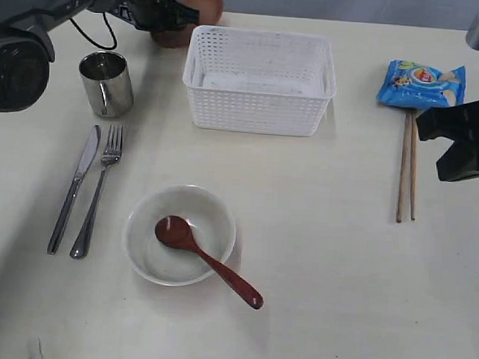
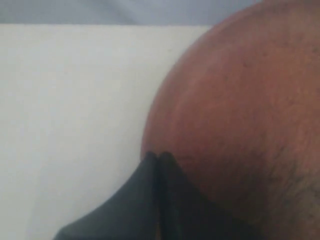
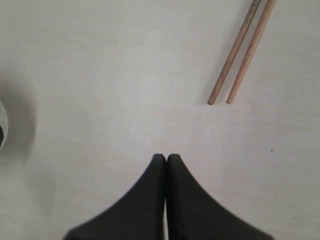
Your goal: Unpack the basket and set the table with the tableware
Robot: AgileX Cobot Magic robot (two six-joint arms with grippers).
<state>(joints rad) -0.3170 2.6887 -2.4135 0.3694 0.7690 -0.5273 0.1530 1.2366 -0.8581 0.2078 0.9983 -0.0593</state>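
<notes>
Reading as a robotics lab bench dressed up as a dining setup. Two black robot arms, left arm (image 1: 38, 8) and right arm (image 1: 470, 137), are hanging over a bare cream-white counter (image 1: 338, 299), with a loose cable (image 1: 90, 32) looping off the left one. A plain grey-blue backdrop (image 1: 356, 3) is running behind the far edge. Props are sitting spaced out like a test layout: perforated white basket (image 1: 257, 111), steel cup (image 1: 107, 83), knife (image 1: 75, 187), fork (image 1: 98, 195), bowl (image 1: 213, 206) with spoon (image 1: 206, 259), chopsticks (image 1: 408, 169), chip bag (image 1: 422, 83); the brown plate (image 1: 205, 5) is held tilted in the left gripper.

A pale grey-blue wall (image 1: 356, 3) runs behind the far edge of the cream table (image 1: 337, 316).
</notes>
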